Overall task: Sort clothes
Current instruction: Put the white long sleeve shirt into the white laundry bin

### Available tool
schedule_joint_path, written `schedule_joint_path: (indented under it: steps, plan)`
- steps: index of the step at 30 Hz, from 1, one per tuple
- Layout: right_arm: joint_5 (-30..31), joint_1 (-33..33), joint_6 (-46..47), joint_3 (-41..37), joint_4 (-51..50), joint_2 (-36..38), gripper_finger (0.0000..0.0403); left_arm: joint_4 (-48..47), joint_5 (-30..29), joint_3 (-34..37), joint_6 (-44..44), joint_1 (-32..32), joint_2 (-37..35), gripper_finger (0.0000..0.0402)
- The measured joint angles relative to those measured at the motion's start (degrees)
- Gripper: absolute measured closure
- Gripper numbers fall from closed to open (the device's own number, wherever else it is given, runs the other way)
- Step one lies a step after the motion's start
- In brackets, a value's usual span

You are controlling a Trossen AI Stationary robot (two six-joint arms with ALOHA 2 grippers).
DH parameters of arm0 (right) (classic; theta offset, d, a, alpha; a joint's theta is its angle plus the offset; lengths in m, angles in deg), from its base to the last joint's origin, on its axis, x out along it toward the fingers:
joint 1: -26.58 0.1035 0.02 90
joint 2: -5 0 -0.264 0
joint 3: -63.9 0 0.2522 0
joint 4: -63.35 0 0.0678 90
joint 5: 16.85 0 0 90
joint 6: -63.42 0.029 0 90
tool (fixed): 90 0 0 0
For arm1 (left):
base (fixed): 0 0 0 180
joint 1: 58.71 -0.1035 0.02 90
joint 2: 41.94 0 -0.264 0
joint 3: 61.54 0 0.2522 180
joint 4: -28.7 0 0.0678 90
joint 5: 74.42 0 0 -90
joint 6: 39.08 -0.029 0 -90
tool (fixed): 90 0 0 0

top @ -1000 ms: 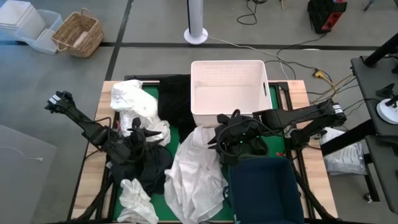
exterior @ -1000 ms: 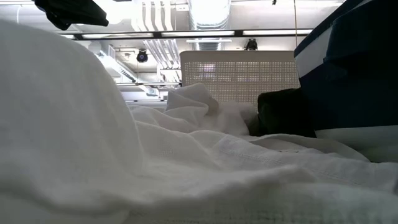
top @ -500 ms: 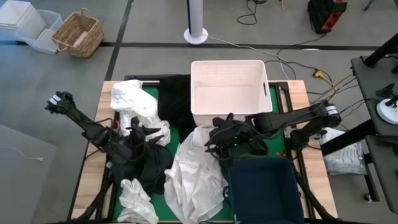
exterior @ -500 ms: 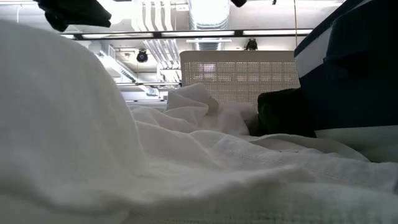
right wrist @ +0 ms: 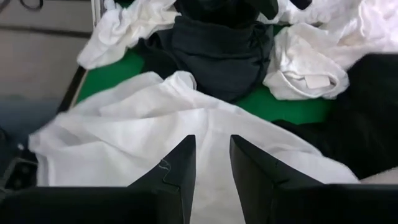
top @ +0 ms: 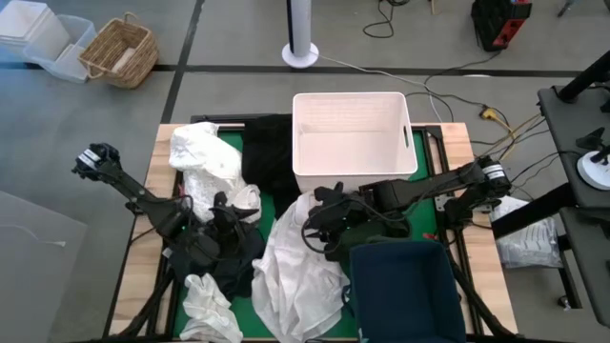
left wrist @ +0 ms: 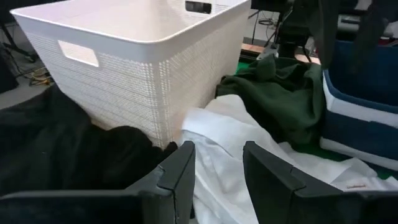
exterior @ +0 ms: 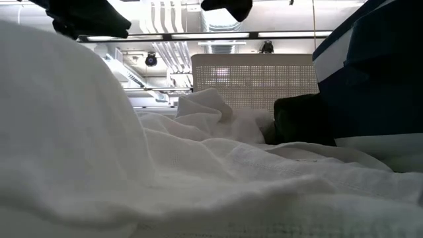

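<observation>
Fingers (right wrist: pixel 211 163) over clothes (right wrist: pixel 155 118), beside bin (top: pixel 351 133)

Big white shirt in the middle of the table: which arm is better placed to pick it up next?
Probably the right. The right tool hangs over the white shirt, fingers parted toward the cloth in its wrist view. The left tool sits farther off, over the dark garment.

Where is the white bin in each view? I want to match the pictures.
High view: white bin, top centre of the table.
Low view: its lattice wall, centre background.
Left wrist view: upper left.
Right wrist view: not in it.
Shared landmark: the big white shirt beside it.
</observation>
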Motion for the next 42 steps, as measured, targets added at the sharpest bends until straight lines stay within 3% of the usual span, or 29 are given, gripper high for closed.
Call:
schedule_joint_path:
  steps: [13, 21, 27, 31, 42]
  plan:
    - [0.36, 0.02, -7.13, 0.49, -2.41, 2.49, 0.0344, 0.56, 12.59, 0.00, 1.06, 0.11, 1.48, 0.0286]
    - [0.42, 0.15, -6.93, 0.45, -4.70, 2.46, 0.0329, 1.80, 2.70, -1.33, -9.41, -0.64, 0.27, 0.0286]
    - [6.93, 0.15, -5.38, 0.45, -4.62, 2.18, 0.0305, 1.91, 2.45, -7.17, -22.98, -1.75, 0.22, 0.0286]
    - [8.15, 0.13, -4.97, 0.42, -4.64, 1.98, 0.0287, 1.88, 2.22, -8.57, -29.20, -3.04, 0.26, 0.0286]
    - [8.11, 0.17, -3.06, 0.42, -4.76, 1.79, 0.0246, 1.57, 3.23, -8.57, -33.11, -7.80, 0.26, 0.0286]
